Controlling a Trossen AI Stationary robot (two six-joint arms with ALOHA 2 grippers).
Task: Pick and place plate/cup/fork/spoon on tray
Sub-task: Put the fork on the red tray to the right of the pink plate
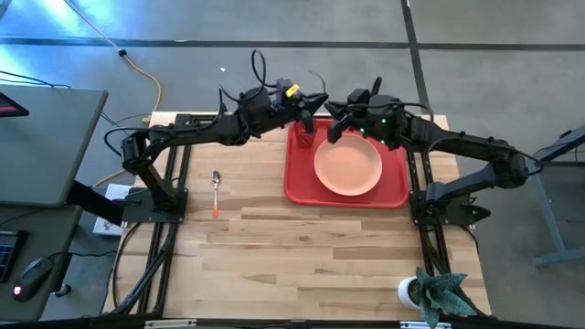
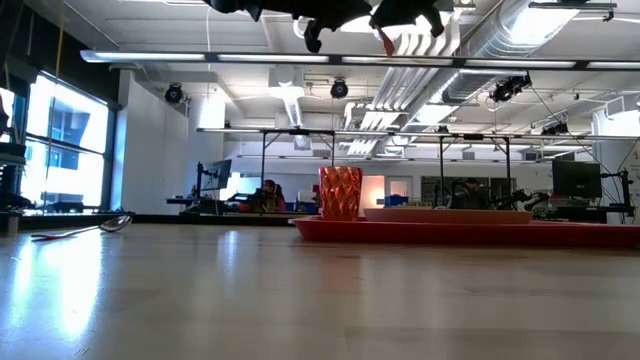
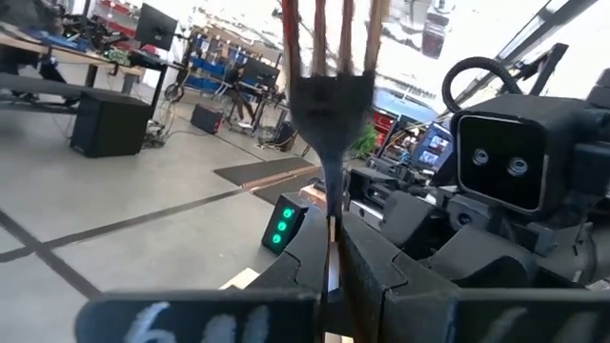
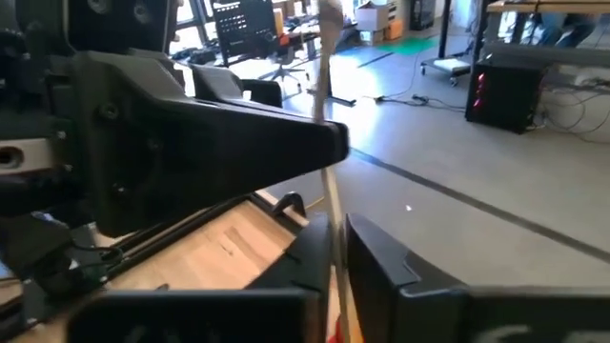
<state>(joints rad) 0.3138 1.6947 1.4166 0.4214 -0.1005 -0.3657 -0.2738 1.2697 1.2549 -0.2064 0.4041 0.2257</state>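
The red tray (image 1: pixel 297 190) lies at the table's far right. The peach plate (image 1: pixel 348 167) and the red-orange cup (image 1: pixel 305 140) stand on it, the cup in its far left corner (image 2: pixel 340 192). The spoon (image 1: pixel 216 190) lies on the bare wood left of the tray. My left gripper (image 1: pixel 307 117) and right gripper (image 1: pixel 335 126) meet high above the cup. Both are shut on the fork (image 3: pixel 329 86), which stands upright between them, prongs up. My left gripper pinches the fork's neck (image 3: pixel 331 224), just below the pronged head, between its two fingers. The head rises past the fingertips, seen flat on. The fork is lifted clear of the tray. My right gripper pinches the fork's shaft (image 4: pixel 334 238) between its two fingers, with the fork seen edge on and its metal part rising past them. An orange end (image 2: pixel 387 42) hangs below the gripper in the low view. The fork is clear of everything beneath.
A white pot with a green plant (image 1: pixel 419 291) stands at the table's near right corner. Bare wood lies in front of the tray and around the spoon. The two arms' wrists are close together over the tray's far left corner.
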